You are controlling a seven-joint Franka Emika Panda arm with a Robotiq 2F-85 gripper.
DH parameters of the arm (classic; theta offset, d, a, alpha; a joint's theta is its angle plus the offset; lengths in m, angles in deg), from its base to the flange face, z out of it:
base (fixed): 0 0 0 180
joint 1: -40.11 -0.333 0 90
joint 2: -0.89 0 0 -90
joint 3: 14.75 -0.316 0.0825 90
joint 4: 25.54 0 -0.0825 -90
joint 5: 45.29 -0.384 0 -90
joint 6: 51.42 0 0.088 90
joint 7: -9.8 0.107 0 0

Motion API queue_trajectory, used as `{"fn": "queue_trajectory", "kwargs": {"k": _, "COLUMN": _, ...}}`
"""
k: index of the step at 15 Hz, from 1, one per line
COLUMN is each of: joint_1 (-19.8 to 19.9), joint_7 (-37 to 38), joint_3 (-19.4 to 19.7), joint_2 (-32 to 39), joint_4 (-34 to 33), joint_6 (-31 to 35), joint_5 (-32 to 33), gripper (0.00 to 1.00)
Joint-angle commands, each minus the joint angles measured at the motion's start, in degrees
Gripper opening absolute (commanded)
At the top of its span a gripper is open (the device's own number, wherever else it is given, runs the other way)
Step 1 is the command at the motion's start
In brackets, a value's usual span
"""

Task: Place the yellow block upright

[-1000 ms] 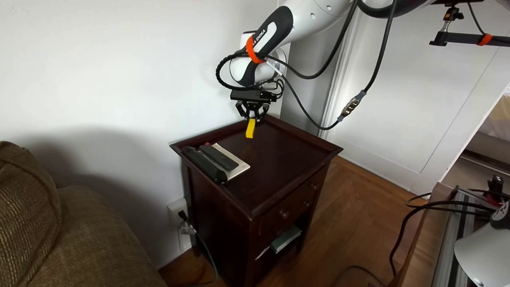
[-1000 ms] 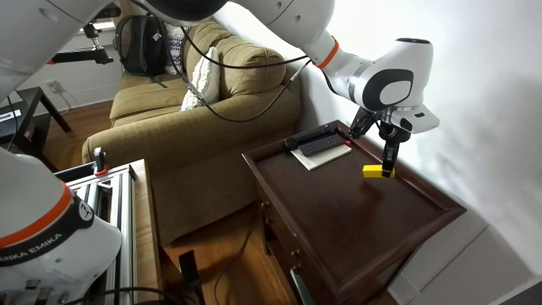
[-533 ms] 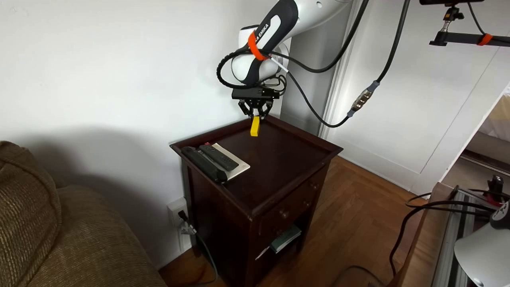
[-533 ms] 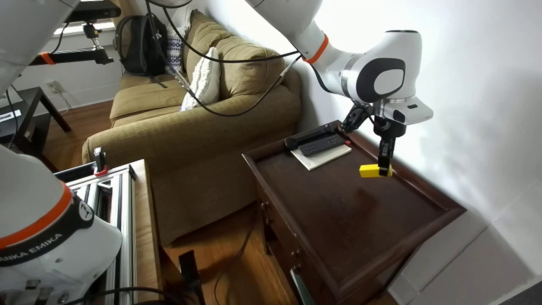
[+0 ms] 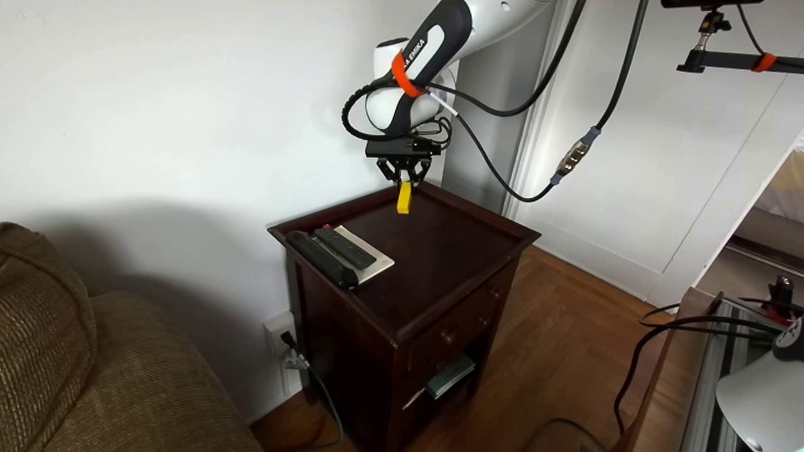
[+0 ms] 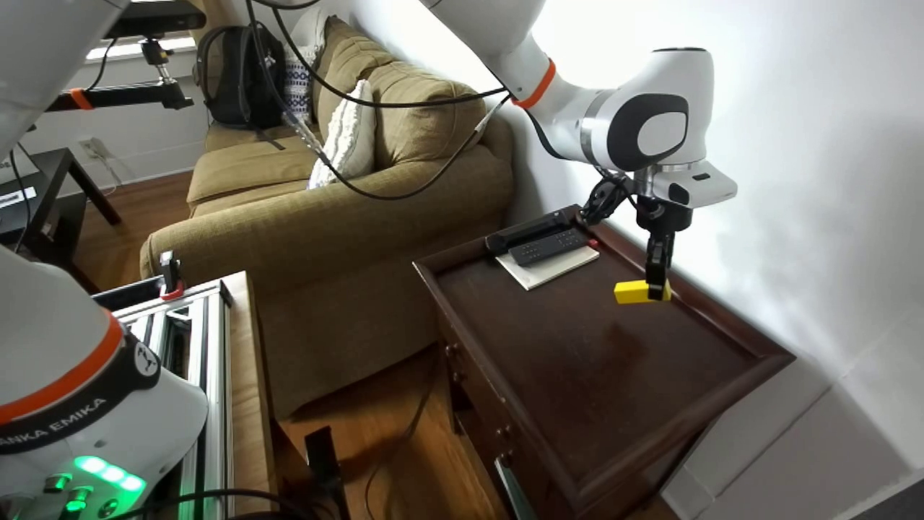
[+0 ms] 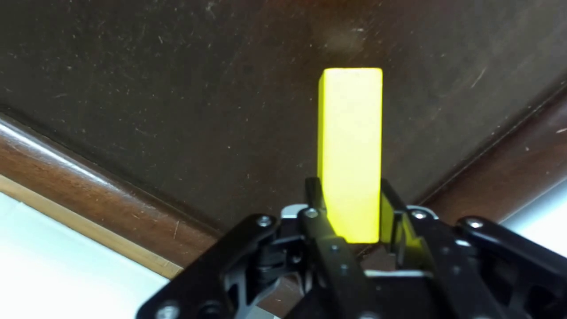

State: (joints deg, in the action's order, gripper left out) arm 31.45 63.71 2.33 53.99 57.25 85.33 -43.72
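The yellow block (image 5: 404,199) is a small bright bar held above the back part of the dark wooden nightstand (image 5: 440,251). It also shows in an exterior view (image 6: 632,292), where it lies level, its long side sideways. My gripper (image 5: 407,184) points down and is shut on the block near one end. In the wrist view, the block (image 7: 352,141) sits between both fingers (image 7: 348,180) and sticks out well past them. A dark reflection shows on the nightstand top below the block, with a gap between.
A grey-black remote (image 6: 548,247) and a black device (image 6: 527,230) lie with a cream pad (image 6: 552,269) at the sofa side of the nightstand. The nightstand has a raised rim (image 6: 729,332). A white wall stands close behind. A brown sofa (image 6: 325,224) is beside it.
The gripper and block have shifted slightly, rightward in one exterior picture and leftward in the opposite one, mostly in the first half second. The block stays held. Green lights now glow on the robot base.
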Motion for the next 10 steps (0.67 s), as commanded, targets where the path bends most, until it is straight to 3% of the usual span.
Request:
{"fn": "queue_trajectory", "kwargs": {"k": 1, "joint_1": -3.2, "joint_7": 7.2, "joint_3": 2.9, "joint_2": 1.2, "joint_4": -0.1, "joint_6": 1.5, "joint_5": 5.0, "gripper": 0.08}}
{"fn": "queue_trajectory", "kwargs": {"k": 8, "joint_1": -7.8, "joint_7": 21.0, "joint_3": 6.9, "joint_2": 4.0, "joint_4": -0.9, "joint_6": 1.8, "joint_5": 14.5, "gripper": 0.08}}
{"fn": "queue_trajectory", "kwargs": {"k": 10, "joint_1": -7.7, "joint_7": 22.9, "joint_3": 6.2, "joint_2": 4.2, "joint_4": -0.9, "joint_6": 1.4, "joint_5": 15.7, "gripper": 0.08}}
